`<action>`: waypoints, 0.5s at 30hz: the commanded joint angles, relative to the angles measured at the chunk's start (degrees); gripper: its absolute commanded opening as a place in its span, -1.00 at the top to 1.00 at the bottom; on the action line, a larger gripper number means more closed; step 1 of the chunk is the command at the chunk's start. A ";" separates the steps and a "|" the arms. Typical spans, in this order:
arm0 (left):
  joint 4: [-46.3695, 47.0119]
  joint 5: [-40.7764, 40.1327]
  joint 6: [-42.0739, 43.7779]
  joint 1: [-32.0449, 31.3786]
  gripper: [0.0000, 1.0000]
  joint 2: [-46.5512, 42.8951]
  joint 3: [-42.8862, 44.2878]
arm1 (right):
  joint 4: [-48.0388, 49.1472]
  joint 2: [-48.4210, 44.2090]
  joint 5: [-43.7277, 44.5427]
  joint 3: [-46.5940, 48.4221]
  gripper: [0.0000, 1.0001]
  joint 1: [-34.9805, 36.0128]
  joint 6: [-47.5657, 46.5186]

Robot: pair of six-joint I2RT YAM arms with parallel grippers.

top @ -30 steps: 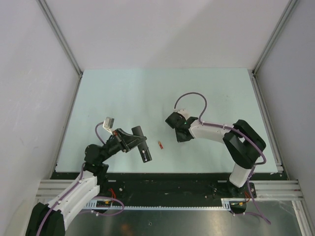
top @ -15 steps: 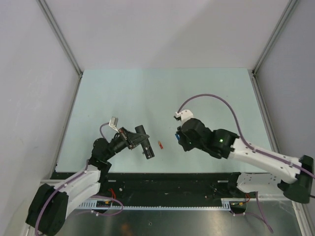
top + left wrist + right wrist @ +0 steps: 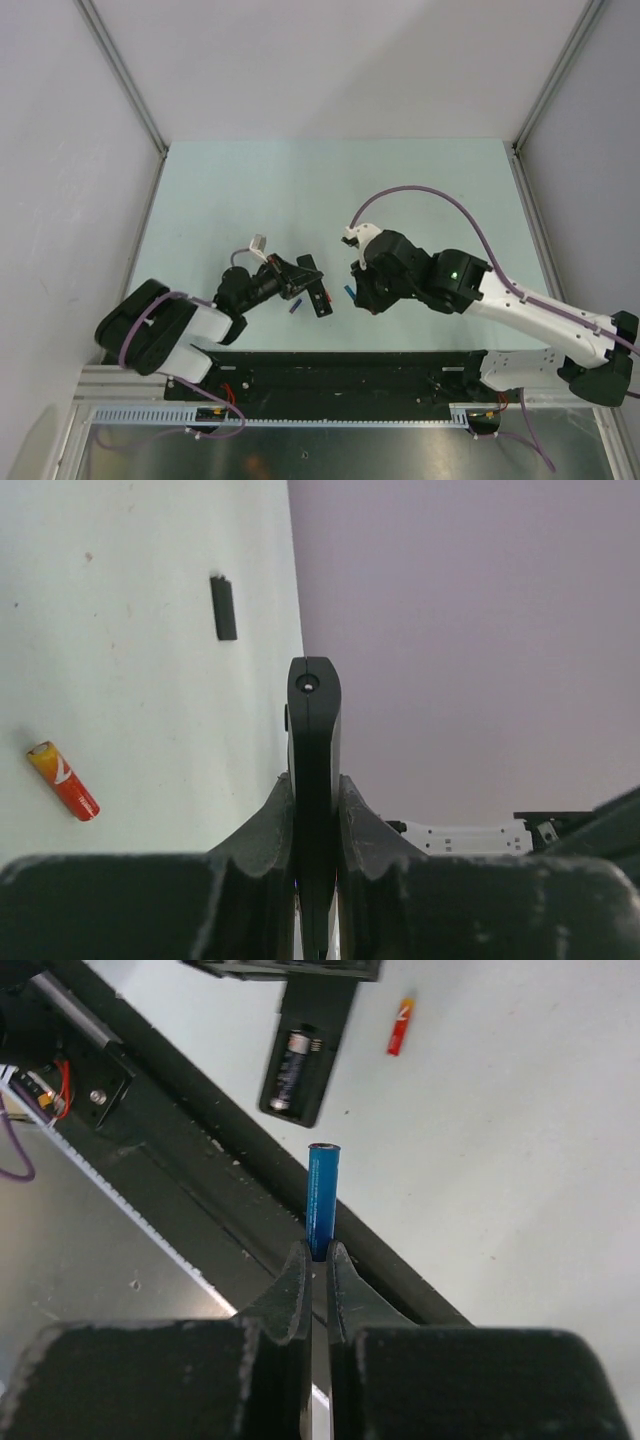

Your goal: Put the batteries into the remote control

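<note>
**A:** What does the top camera give you?

**B:** I see the left end effector point(image 3: 306, 281) clenched on the remote control point(image 3: 320, 299), near the front edge of the counter point(image 3: 240, 190). A purple-blue battery point(image 3: 295, 306) lies on the counter just beside the remote control's near end. The right end effector point(image 3: 355, 290) sits just to the right of the remote control. It is grasping a bright blue battery point(image 3: 349, 292), which is close to the remote control. I cannot tell from here whether they touch.

**A:** And the left wrist?

**B:** There I look along the remote control edge-on. It is pinched between both fingers point(image 3: 270, 815) and pokes straight out past them. Left of it, a red-orange battery point(image 3: 62, 780) lies flat on the counter. Farther off lies a small dark flat piece point(image 3: 224, 607), and I cannot tell what it is.

**A:** Right wrist?

**B:** The bright blue battery stands straight out from the closed fingers, gripped by one end. Its free end points towards the remote control and stops short of it. The remote control shows its back to me with the compartment open, and a dark battery point(image 3: 295, 1063) is seated inside. The red-orange battery lies on the counter to the right of the remote control, apart from it. The dark front rail point(image 3: 200, 1160) of the rig runs diagonally under the held battery.
</note>
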 commanded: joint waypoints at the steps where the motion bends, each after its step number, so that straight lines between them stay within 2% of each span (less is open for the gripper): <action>1: 21.10 -1.85 -3.44 -2.43 1.00 5.48 4.15 | -1.73 3.14 -6.11 3.30 1.00 -0.16 1.18; 6: 21.28 -2.65 -3.35 -4.37 0.99 8.21 7.23 | -1.99 6.22 -10.24 3.39 1.00 -2.70 1.18; 15: 23.56 -3.09 -3.44 -4.72 1.00 10.23 7.85 | -2.35 11.41 -15.26 4.97 1.00 -5.61 0.92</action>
